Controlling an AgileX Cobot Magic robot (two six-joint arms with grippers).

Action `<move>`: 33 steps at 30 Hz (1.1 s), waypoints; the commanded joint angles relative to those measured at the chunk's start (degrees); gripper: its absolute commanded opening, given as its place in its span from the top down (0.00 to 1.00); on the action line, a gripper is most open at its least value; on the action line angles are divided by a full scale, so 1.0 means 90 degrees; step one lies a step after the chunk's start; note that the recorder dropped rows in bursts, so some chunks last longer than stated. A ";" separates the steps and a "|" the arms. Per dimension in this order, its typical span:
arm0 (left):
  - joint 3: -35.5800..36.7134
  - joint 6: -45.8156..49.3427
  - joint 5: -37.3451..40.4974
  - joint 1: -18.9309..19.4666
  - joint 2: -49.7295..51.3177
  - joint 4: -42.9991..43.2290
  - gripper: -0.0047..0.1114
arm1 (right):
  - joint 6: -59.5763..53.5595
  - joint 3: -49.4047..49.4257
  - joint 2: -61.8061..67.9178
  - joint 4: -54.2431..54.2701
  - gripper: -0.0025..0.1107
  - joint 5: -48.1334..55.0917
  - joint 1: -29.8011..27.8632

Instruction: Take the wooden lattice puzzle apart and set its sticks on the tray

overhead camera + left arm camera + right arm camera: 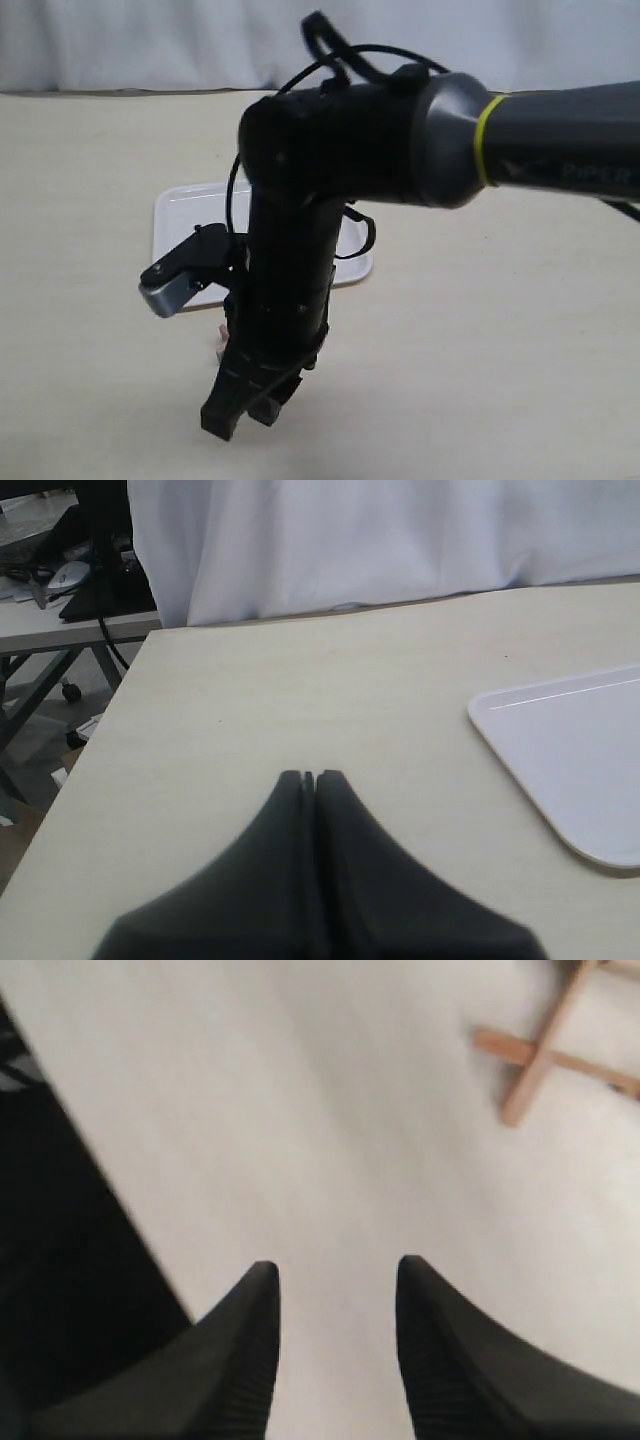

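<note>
In the right wrist view the wooden lattice puzzle [548, 1050] lies on the pale table, its crossed reddish-brown sticks still joined and partly cut off by the frame edge. My right gripper [337, 1268] is open and empty over bare table, well short of the puzzle. From the exterior view this gripper [245, 418] points down just in front of the white tray [190, 212], and only a sliver of the puzzle [218, 340] shows behind the arm. My left gripper [308, 777] is shut on nothing, hovering over the table with the tray [580, 760] to one side.
The right arm's thick black links [330, 150] reach across the middle and hide much of the tray. A white curtain [380, 540] hangs behind the table. The table edge [95, 740] drops to a cluttered floor. A dark area [60, 1260] lies past the table edge.
</note>
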 commanded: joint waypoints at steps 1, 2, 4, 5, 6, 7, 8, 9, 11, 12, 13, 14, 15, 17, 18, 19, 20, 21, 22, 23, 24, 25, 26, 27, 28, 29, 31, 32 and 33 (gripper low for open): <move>0.0012 -0.0004 -0.0123 0.0032 -0.0011 -0.0029 0.96 | 0.1869 0.0044 -0.0008 -0.2472 0.65 -0.0949 0.0564; 0.0012 -0.0004 -0.0123 0.0032 -0.0011 -0.0029 0.96 | 0.2280 0.0044 0.0010 -0.2874 0.65 -0.1107 0.0652; 0.0012 -0.0004 -0.0123 0.0032 -0.0011 -0.0029 0.96 | 0.2668 0.0044 0.0093 -0.3107 0.65 -0.1307 0.0720; 0.0012 -0.0004 -0.0123 0.0032 -0.0011 -0.0029 0.96 | 0.2714 0.0044 0.0150 -0.3005 0.65 -0.1320 0.0720; 0.0012 -0.0004 -0.0123 0.0032 -0.0011 -0.0029 0.96 | 0.2712 0.0044 0.0212 -0.2836 0.65 -0.1320 0.0709; 0.0012 -0.0004 -0.0123 0.0032 -0.0011 -0.0029 0.96 | 0.2712 0.0044 0.0297 -0.2658 0.65 -0.1304 0.0696; 0.0012 -0.0004 -0.0123 0.0032 -0.0011 -0.0029 0.96 | 0.2712 0.0044 0.0383 -0.2617 0.65 -0.1276 0.0696; 0.0012 -0.0004 -0.0123 0.0032 -0.0011 -0.0029 0.96 | 0.2712 0.0044 0.0449 -0.2601 0.65 -0.1266 0.0696; 0.0012 -0.0004 -0.0123 0.0032 -0.0011 -0.0029 0.96 | 0.2712 0.0044 0.0611 -0.2517 0.65 -0.1249 0.0696; 0.0012 -0.0004 -0.0123 0.0032 -0.0011 -0.0029 0.96 | 0.2712 0.0044 0.0661 -0.2483 0.65 -0.1249 0.0696; 0.0012 -0.0004 -0.0123 0.0032 -0.0011 -0.0029 0.96 | 0.2712 0.0044 0.0737 -0.2439 0.65 -0.1249 0.0696; 0.0012 -0.0004 -0.0123 0.0032 -0.0011 -0.0029 0.96 | 0.2712 0.0044 0.0766 -0.2365 0.65 -0.1249 0.0696; 0.0012 -0.0004 -0.0123 0.0032 -0.0011 -0.0029 0.96 | 0.2712 0.0044 0.0817 -0.2364 0.65 -0.1249 0.0696; 0.0012 -0.0004 -0.0123 0.0032 -0.0011 -0.0029 0.96 | 0.2712 0.0044 0.0884 -0.2364 0.65 -0.1249 0.0696; 0.0012 -0.0004 -0.0123 0.0032 -0.0011 -0.0029 0.96 | 0.2712 0.0044 0.0890 -0.2364 0.65 -0.1306 0.0696; 0.0012 -0.0004 -0.0123 0.0032 -0.0011 -0.0029 0.96 | 0.2712 0.0044 0.0923 -0.2364 0.65 -0.1349 0.0696; 0.0012 -0.0004 -0.0123 0.0032 -0.0011 -0.0029 0.96 | 0.2712 0.0044 0.0929 -0.2364 0.65 -0.1380 0.0696; 0.0012 -0.0004 -0.0123 0.0032 -0.0011 -0.0029 0.96 | 0.2712 0.0044 0.0958 -0.2364 0.65 -0.1419 0.0696; 0.0012 -0.0004 -0.0123 0.0032 -0.0011 -0.0029 0.96 | 0.2712 0.0044 0.0969 -0.2350 0.65 -0.1455 0.0696; 0.0012 -0.0004 -0.0123 0.0032 -0.0011 -0.0029 0.96 | 0.2712 0.0044 0.1003 -0.2327 0.65 -0.1486 0.0696; 0.0012 -0.0004 -0.0123 0.0032 -0.0011 -0.0029 0.96 | 0.2712 0.0044 0.1036 -0.2315 0.65 -0.1505 0.0696; 0.0012 -0.0004 -0.0123 0.0032 -0.0011 -0.0029 0.96 | 0.2712 0.0044 0.1086 -0.2315 0.65 -0.1505 0.0696; 0.0012 -0.0004 -0.0123 0.0032 -0.0011 -0.0029 0.96 | 0.2712 0.0044 0.1120 -0.2315 0.65 -0.1505 0.0696; 0.0012 -0.0004 -0.0123 0.0032 -0.0011 -0.0029 0.96 | 0.2712 0.0044 0.1153 -0.2336 0.65 -0.1539 0.0696; 0.0012 -0.0004 -0.0123 0.0032 -0.0011 -0.0029 0.96 | 0.2712 0.0044 0.1191 -0.2336 0.65 -0.1552 0.0696; 0.0012 -0.0004 -0.0123 0.0032 -0.0011 -0.0029 0.96 | 0.2712 0.0044 0.1218 -0.2336 0.67 -0.1568 0.0696; 0.0012 -0.0004 -0.0123 0.0032 -0.0011 -0.0014 0.96 | 0.2712 0.0044 0.1229 -0.2323 0.74 -0.1580 0.0696; 0.0012 -0.0004 -0.0123 0.0032 -0.0011 -0.0014 0.96 | 0.2712 0.0044 0.1229 -0.2312 0.80 -0.1580 0.0696; 0.0012 -0.0004 -0.0123 0.0032 -0.0011 -0.0014 0.96 | 0.2712 0.0044 0.1229 -0.2312 0.87 -0.1580 0.0696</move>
